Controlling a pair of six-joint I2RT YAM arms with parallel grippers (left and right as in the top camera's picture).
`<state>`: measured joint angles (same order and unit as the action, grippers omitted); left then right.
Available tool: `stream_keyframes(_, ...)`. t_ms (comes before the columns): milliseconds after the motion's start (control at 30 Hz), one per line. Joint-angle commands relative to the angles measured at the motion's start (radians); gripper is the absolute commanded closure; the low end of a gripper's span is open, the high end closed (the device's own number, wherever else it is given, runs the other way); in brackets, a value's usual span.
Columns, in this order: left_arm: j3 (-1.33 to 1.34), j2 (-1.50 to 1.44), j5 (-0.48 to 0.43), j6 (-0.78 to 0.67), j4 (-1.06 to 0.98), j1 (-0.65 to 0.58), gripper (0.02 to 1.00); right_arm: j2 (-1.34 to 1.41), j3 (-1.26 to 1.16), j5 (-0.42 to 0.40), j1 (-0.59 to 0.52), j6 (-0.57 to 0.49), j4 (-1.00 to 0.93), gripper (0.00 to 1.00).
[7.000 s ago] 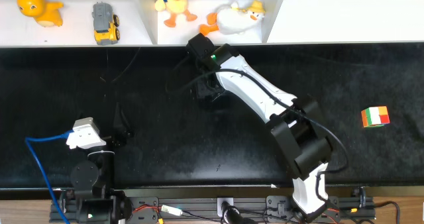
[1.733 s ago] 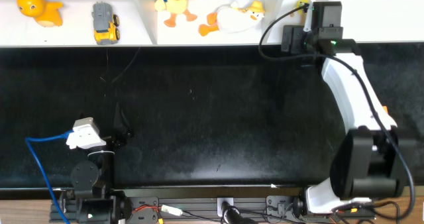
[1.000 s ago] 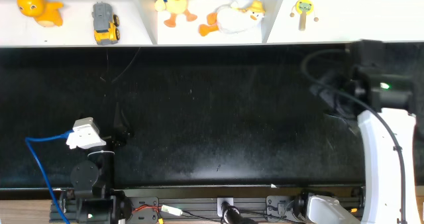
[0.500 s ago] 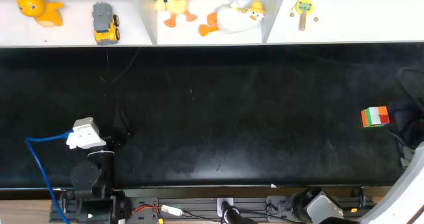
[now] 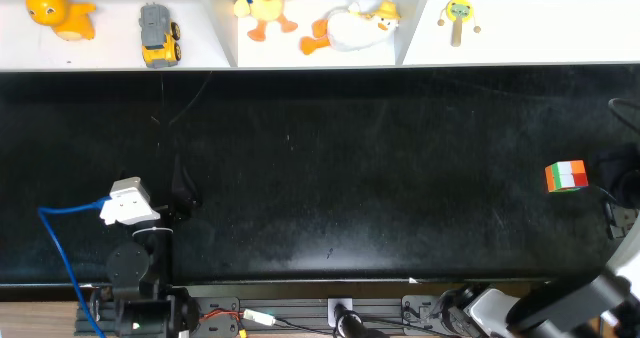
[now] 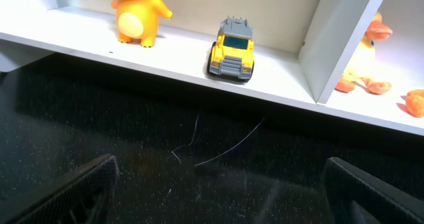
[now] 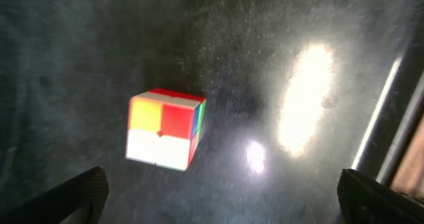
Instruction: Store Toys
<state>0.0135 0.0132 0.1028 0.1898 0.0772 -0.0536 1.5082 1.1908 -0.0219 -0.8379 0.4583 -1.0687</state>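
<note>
Right tool (image 7: 222, 192), wide apart, near cube (image 7: 165, 129); duck (image 6: 136, 15) and truck (image 6: 232, 48) in separate shelf compartments (image 6: 175, 52).

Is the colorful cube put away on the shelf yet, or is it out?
Out. The cube sits on the black table, well apart from the white shelf.

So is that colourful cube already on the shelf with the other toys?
No, the cube sits on the black table, away from the shelf.
</note>
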Motion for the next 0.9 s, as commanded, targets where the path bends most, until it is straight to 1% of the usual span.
stream_keyframes(33,-0.006,-0.010,0.011,0.021,-0.004,0.003,0.020,0.071,-0.005,0.007,-0.005,-0.011,0.042,0.005)
stream_keyframes(233,-0.005,-0.010,0.011,0.021,-0.004,0.003,0.020,0.125,-0.005,0.008,-0.005,-0.011,0.117,0.005)
stream_keyframes(333,-0.005,-0.010,0.011,0.021,-0.004,0.003,0.023,0.143,-0.005,0.031,0.000,-0.010,0.142,0.005)
stream_keyframes(400,-0.006,-0.010,0.011,0.021,-0.004,0.003,0.023,0.153,-0.006,0.052,0.012,-0.003,0.153,0.007)
stream_keyframes(533,-0.005,-0.010,0.011,0.021,-0.004,0.003,0.023,0.160,-0.020,0.051,0.064,0.040,0.178,0.005)
stream_keyframes(667,-0.005,-0.010,0.011,0.021,-0.004,0.003,0.020,0.160,-0.051,0.038,0.114,0.084,0.213,0.007)
stream_keyframes(767,-0.005,-0.010,0.011,0.021,-0.004,0.003,0.020,0.160,-0.066,-0.015,0.139,0.120,0.219,0.001)
stream_keyframes(900,-0.006,-0.010,0.011,0.021,-0.004,0.003,0.020,0.160,-0.079,-0.023,0.142,0.121,0.237,0.005)
